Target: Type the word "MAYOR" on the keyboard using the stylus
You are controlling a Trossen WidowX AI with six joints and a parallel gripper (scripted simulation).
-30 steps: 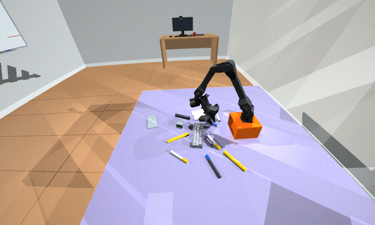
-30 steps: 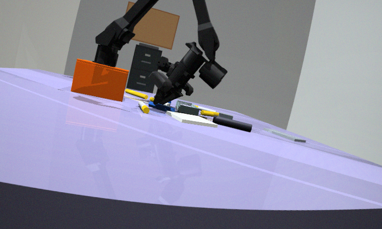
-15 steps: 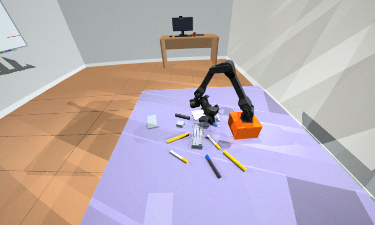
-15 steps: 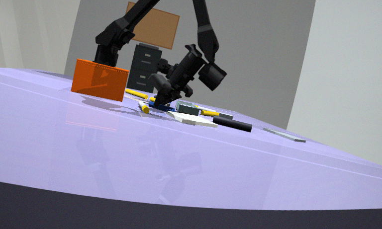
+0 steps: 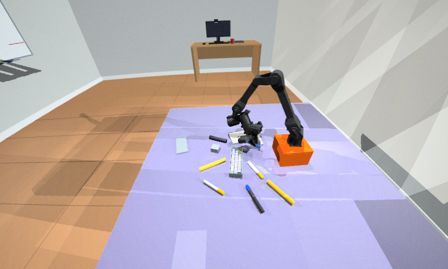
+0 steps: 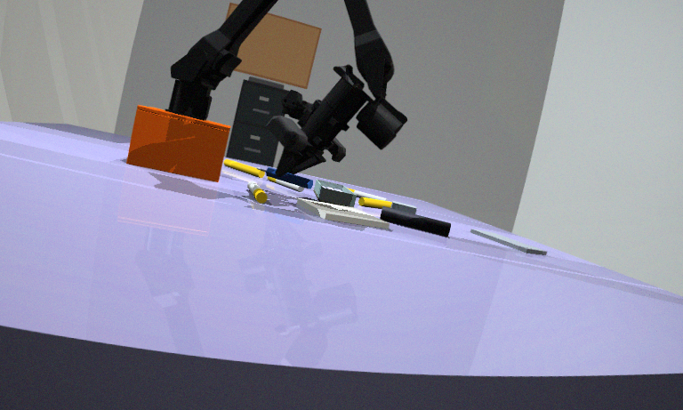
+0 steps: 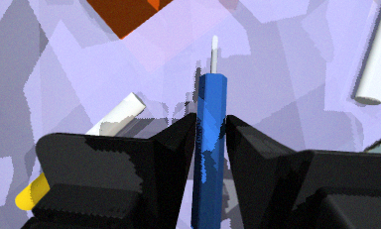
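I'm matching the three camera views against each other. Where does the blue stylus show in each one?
Top: blue stylus under the gripper, beside the keyboard's far end.
Exterior: centre, low at the fingertips.
Wrist: centre, clamped between the fingers.
Shared landmark: orange base block.
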